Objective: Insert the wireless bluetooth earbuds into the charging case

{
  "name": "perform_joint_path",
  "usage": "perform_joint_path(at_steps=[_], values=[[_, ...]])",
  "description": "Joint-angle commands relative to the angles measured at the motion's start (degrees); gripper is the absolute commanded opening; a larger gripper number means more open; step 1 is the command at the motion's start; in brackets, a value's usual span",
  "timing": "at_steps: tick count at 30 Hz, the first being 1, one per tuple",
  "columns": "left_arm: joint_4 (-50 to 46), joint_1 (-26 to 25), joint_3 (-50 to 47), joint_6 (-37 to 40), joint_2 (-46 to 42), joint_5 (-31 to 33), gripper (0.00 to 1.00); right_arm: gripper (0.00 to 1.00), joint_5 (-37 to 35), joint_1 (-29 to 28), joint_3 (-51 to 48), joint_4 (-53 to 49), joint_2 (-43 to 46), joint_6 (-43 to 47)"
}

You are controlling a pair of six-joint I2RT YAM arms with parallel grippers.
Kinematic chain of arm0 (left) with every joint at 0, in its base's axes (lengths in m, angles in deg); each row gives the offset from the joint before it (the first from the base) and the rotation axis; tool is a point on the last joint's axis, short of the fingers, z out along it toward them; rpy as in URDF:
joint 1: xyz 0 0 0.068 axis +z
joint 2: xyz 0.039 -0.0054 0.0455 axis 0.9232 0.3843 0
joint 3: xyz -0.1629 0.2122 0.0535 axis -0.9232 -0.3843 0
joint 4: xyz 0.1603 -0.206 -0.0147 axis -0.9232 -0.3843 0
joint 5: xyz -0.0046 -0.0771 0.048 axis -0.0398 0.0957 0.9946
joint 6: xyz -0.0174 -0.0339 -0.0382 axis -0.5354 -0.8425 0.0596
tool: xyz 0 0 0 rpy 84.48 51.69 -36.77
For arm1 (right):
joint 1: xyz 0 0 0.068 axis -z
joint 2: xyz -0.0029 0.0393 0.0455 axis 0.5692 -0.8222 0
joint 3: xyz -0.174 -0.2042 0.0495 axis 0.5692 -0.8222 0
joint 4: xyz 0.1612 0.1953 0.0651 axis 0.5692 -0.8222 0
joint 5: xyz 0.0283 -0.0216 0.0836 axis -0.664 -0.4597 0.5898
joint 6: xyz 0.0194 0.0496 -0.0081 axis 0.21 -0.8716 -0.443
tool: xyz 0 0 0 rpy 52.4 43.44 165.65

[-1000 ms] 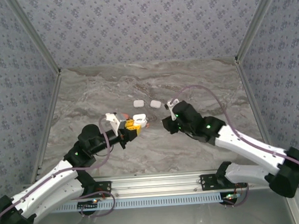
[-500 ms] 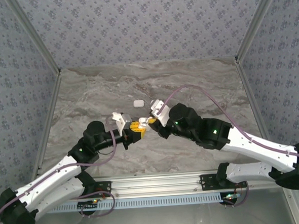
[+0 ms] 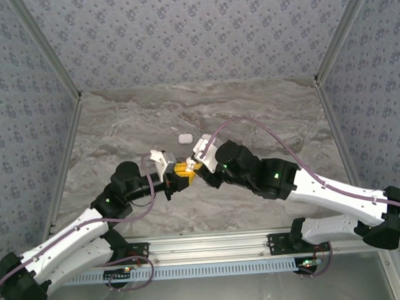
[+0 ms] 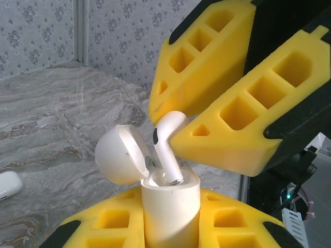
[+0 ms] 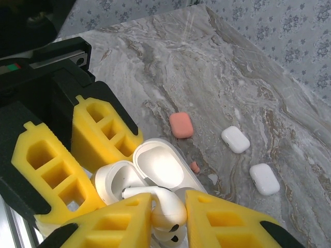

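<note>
My left gripper (image 4: 170,225) is shut on a white charging case (image 4: 170,206), holding it upright with its lid (image 4: 116,155) flipped open. My right gripper (image 5: 168,217) is shut on the head of a white earbud (image 5: 165,204). Seen from the left wrist, this earbud (image 4: 168,147) leans over the case with its stem tip inside the open mouth. Another white earbud head (image 5: 173,238) shows just below the held one. From above, the left gripper (image 3: 179,171) and right gripper (image 3: 197,165) meet at the table's middle. A tiny coral earbud (image 5: 195,167) lies on the table.
A coral case (image 5: 181,125) and two closed white cases (image 5: 235,139) (image 5: 264,178) lie on the marble table beyond the grippers. One white case (image 3: 184,137) is visible from above. Patterned walls enclose the table on three sides.
The right arm has swung left and brought its earbud over the case held by the left gripper. The left gripper has shifted slightly right.
</note>
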Motion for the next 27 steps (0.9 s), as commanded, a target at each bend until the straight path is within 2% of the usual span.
perform_joint_path(at_steps=[1, 8, 15, 19, 22, 27], values=[[2.31, -0.36, 2.10, 0.81, -0.09, -1.48, 0.00, 0.26, -0.15, -0.49, 1.64, -0.06, -0.48, 0.62], [2.57, -0.34, 2.18, 0.77, 0.14, -1.62, 0.00, 0.26, 2.99, -0.43, 1.76, 0.33, -1.11, 0.62], [2.85, -0.39, 2.19, 0.72, 0.36, -1.76, 0.00, 0.29, 9.98, 0.13, 3.40, -1.18, -1.90, 0.65], [2.96, -0.38, 2.27, 0.71, 0.39, -1.91, 0.00, 0.35, 15.58, 2.12, 4.35, -1.21, -1.61, -0.94], [2.95, -0.41, 2.25, 0.64, 0.39, -1.89, 0.00, 0.44, 19.22, 4.03, 4.54, -0.38, -0.19, -1.71], [3.04, -0.37, 2.19, 0.63, 0.37, -1.67, 0.00, 0.56, 18.92, 7.04, 3.80, 1.69, 4.35, -4.63]])
